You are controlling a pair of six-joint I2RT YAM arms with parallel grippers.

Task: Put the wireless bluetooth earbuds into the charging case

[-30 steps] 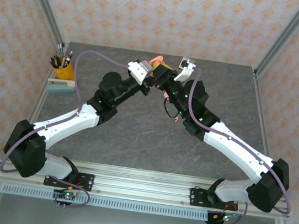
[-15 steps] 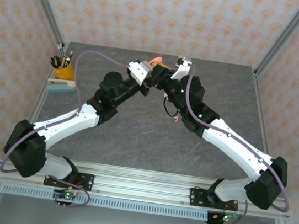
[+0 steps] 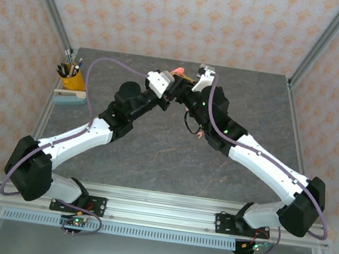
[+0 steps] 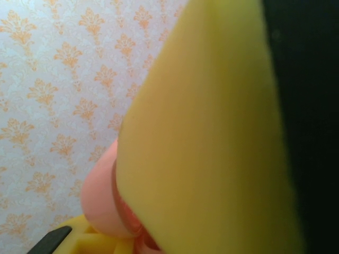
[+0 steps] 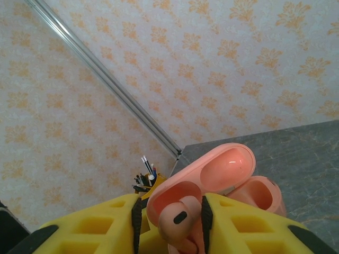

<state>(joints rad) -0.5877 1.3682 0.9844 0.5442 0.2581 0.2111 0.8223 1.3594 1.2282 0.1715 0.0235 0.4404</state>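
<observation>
You have the charging case [image 5: 228, 169] lid-open, its glossy hollow facing the right wrist camera; it is pinched in the clenched left gripper [image 3: 176, 77], above the far middle of the table [image 3: 153, 156]; one earbud [image 5: 177, 218] sits just before it, between the jaws of the right gripper [image 5: 172, 205], head up, stem running downward; you cannot tell whether those jaws clamp it; the yellow cup [image 3: 70, 79] at far left holds pens.
</observation>
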